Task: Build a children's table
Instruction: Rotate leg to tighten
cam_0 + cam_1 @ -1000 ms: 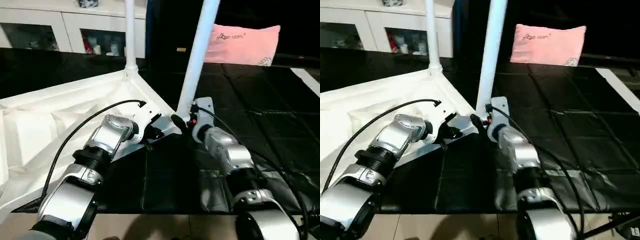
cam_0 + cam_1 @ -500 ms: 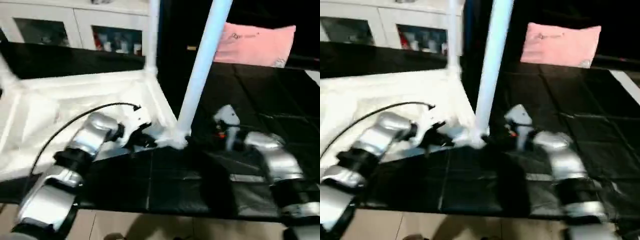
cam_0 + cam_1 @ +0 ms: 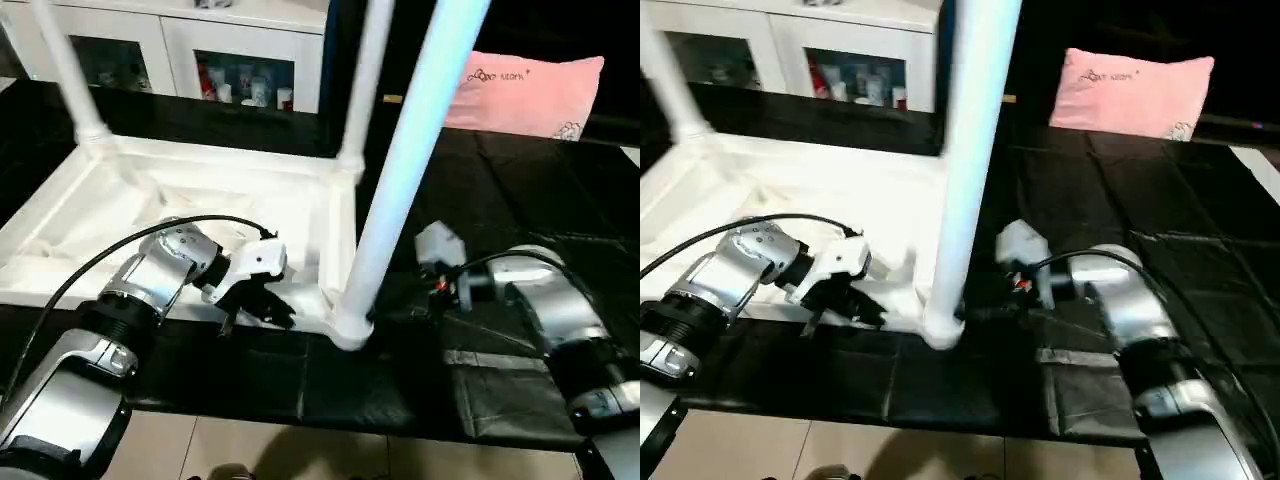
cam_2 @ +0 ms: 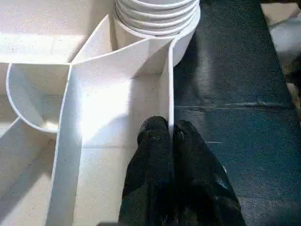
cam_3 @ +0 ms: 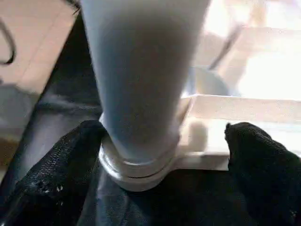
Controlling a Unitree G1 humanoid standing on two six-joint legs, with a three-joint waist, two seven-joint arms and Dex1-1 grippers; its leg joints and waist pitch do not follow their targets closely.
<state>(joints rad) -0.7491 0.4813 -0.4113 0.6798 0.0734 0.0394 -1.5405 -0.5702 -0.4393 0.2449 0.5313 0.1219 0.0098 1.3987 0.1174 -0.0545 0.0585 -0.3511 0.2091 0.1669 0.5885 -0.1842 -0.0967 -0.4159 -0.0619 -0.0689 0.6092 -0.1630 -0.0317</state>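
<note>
A white table leg (image 5: 141, 75) stands in its round corner socket (image 5: 136, 172) on the upturned tabletop (image 5: 244, 110). The right gripper (image 5: 164, 165) is spread wide, its 2 black fingers (image 5: 61, 165) flanking the base of the leg, one close against the socket, the other apart beside the tabletop's rim. Dark matting (image 5: 155, 207) lies beneath, pale floor (image 5: 28, 52) beyond.

pillow (image 3: 527, 93): pink, far right on the black surface (small print on it, unreadable) | cabinet (image 3: 180, 45): white, glass doors, along the back, small items on its shelves too blurred to name | black sheet (image 3: 520, 210): creased covering, spread under everything | floor (image 3: 300, 450): pale tiles along the near edge
</note>
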